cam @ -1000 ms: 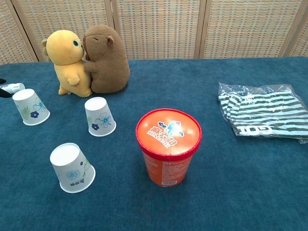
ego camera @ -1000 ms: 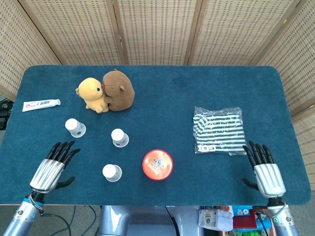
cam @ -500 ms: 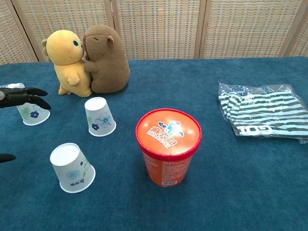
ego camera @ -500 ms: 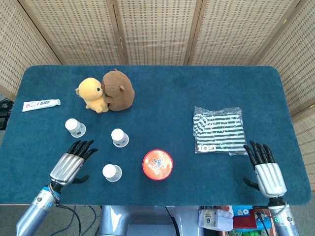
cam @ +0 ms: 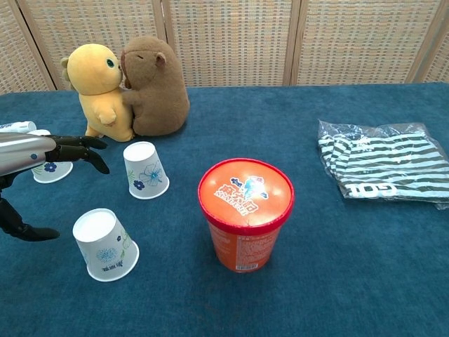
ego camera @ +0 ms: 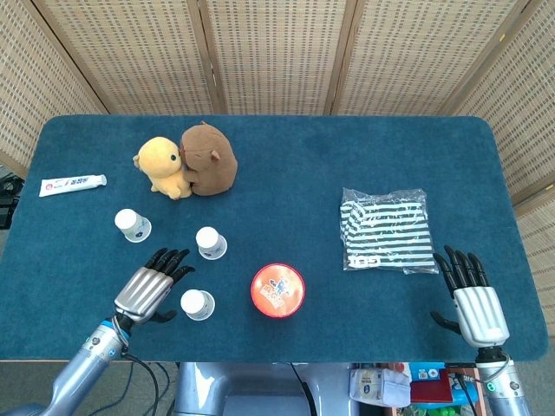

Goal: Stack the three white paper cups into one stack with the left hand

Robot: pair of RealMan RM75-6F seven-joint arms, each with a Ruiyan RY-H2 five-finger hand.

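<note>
Three white paper cups stand upside down on the blue table. The nearest cup (ego camera: 198, 304) (cam: 105, 244) is at the front, a second cup (ego camera: 211, 243) (cam: 145, 170) stands further back, and a third cup (ego camera: 133, 225) (cam: 50, 168) is to the left, partly hidden by my left hand in the chest view. My left hand (ego camera: 151, 286) (cam: 31, 156) hovers open just left of the nearest cup, fingers apart, touching nothing. My right hand (ego camera: 471, 299) hovers open at the table's front right edge.
An orange tub with a red lid (ego camera: 277, 290) (cam: 245, 214) stands right of the cups. Two plush toys (ego camera: 189, 160) (cam: 130, 88) sit behind them. A toothpaste tube (ego camera: 72, 184) lies far left. A bagged striped cloth (ego camera: 386, 230) (cam: 382, 165) lies at the right.
My left hand has moved right and forward from the table's front left, ending close beside the nearest cup. The cups and my right hand have not moved.
</note>
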